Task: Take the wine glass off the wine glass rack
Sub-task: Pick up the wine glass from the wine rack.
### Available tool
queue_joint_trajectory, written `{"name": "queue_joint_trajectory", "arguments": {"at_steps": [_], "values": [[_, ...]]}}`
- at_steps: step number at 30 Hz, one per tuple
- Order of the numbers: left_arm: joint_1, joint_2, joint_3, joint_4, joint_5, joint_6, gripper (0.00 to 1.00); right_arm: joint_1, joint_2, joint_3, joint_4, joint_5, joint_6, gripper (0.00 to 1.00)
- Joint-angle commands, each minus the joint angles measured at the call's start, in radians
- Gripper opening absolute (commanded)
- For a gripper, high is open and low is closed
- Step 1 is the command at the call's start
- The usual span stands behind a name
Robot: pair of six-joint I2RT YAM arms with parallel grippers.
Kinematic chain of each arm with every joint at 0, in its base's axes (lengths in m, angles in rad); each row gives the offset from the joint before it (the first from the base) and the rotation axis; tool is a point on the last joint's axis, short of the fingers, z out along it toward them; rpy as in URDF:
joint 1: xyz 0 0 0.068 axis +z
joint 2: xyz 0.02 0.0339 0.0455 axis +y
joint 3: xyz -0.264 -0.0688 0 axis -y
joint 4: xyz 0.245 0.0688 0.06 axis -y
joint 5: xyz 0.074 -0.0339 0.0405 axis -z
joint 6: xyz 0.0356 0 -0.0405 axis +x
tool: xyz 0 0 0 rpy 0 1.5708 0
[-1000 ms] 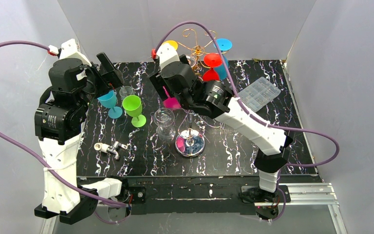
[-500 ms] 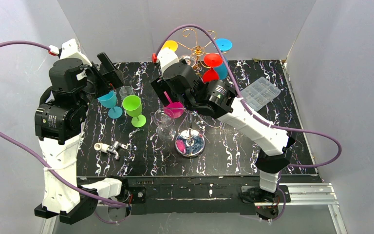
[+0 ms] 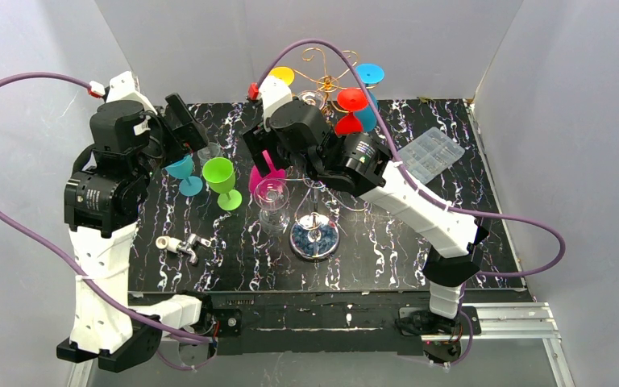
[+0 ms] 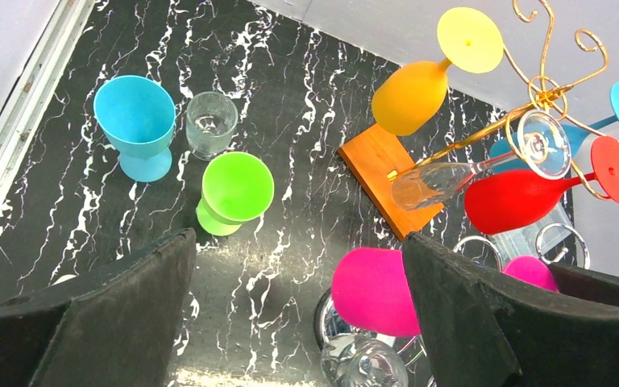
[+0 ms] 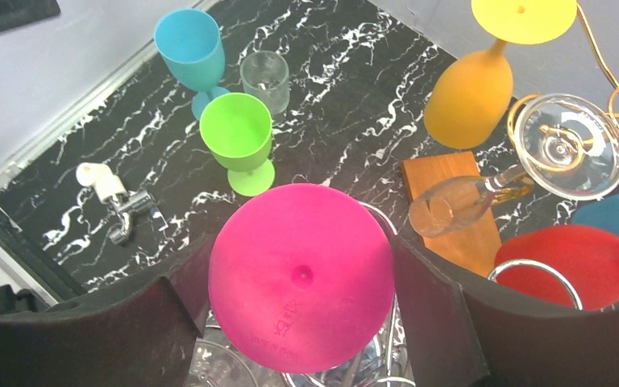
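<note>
Top view: the pink glass was pinched in the right claw, just left of the rack, over the tabletop's middle. Left wrist: the left claw was spread, empty. Right wrist: the glass's foot was clamped between the fingers.

Magenta wine glass, gold rack, black white-veined table.

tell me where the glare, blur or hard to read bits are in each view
Top external: even light, sharp; the wine glass rack's mirror-like base reflects colours, and the clear glass beside it nearly vanishes. Left wrist: crisp; the hanging clear glass is see-through against the orange block. Right wrist: the pink wine glass's foot fills the centre, hiding what lies under it.
</note>
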Motion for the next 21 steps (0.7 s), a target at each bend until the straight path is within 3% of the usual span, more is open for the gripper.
{"name": "queue_joint_trajectory", "arguments": {"at_steps": [1,8,21], "values": [[0.003,-0.033,-0.020,-0.009,-0.032,0.009,1.00,-0.001,-0.041,0.002,0.117,-0.008,0.032,0.60],[0.003,-0.007,-0.044,-0.014,0.037,0.026,0.99,-0.023,-0.058,-0.009,0.202,0.014,0.032,0.60],[0.019,0.081,-0.011,-0.002,0.154,0.024,0.99,-0.230,-0.117,-0.093,0.357,-0.267,0.199,0.59]]}}
